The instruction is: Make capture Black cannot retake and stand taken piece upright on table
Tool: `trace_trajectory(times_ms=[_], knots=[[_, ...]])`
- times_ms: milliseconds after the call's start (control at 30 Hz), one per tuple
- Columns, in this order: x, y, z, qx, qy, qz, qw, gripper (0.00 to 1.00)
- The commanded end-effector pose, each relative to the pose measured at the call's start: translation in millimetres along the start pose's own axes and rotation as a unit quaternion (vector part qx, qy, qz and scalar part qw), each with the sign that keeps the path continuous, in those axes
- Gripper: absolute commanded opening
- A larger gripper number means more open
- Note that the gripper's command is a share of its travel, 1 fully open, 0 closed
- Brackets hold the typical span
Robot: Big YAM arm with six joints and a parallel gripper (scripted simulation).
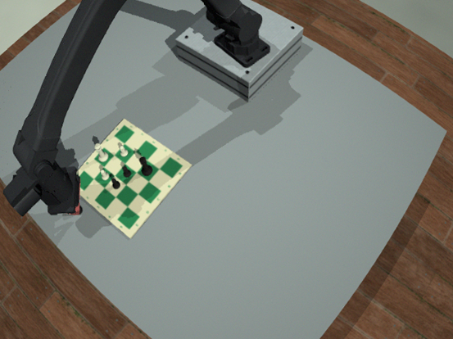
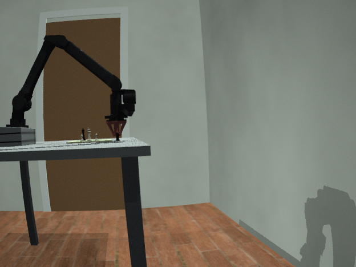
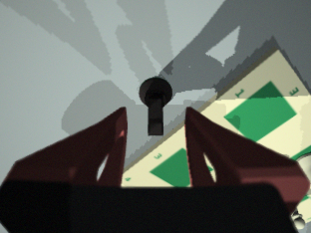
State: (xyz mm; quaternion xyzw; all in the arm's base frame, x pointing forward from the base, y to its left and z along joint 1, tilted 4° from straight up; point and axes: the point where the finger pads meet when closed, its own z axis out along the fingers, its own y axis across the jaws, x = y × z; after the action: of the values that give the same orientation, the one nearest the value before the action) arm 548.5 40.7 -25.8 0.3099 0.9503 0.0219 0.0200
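A black knight (image 3: 155, 105) (image 2: 117, 138) stands upright on the grey table just off the chessboard's edge. My gripper (image 3: 155, 116) (image 2: 117, 134) (image 1: 76, 209) hangs straight down over it. The red fingers are open, one on each side of the knight, with a clear gap on both sides. In the overhead view the gripper hides the knight. The green and cream chessboard (image 1: 130, 233) (image 3: 219, 105) (image 2: 76, 142) lies right beside it. White pieces (image 1: 101, 153) and black pieces (image 1: 145, 166) stand upright on the board.
The arm's grey base block (image 1: 250, 73) sits at the back of the table. The table's left edge runs close to the gripper, with wooden floor (image 1: 3, 263) beyond it.
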Motion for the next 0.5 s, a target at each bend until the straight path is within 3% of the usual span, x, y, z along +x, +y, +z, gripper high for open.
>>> trace_trajectory(times_ms=[0, 333, 400, 433, 467], knots=[[-21.8, 21.0, -55.8, -0.027, -0.036, -0.002, 0.999, 0.36], [-22.8, 15.6, -110.1, -0.027, -0.038, -0.002, 0.999, 0.36], [-22.8, 15.6, -110.1, -0.027, -0.038, -0.002, 0.999, 0.36], [-19.6, 11.7, -89.5, -0.013, -0.020, -0.001, 1.000, 0.36], [-11.9, 4.8, -83.5, -0.005, -0.011, -0.001, 1.000, 0.36]])
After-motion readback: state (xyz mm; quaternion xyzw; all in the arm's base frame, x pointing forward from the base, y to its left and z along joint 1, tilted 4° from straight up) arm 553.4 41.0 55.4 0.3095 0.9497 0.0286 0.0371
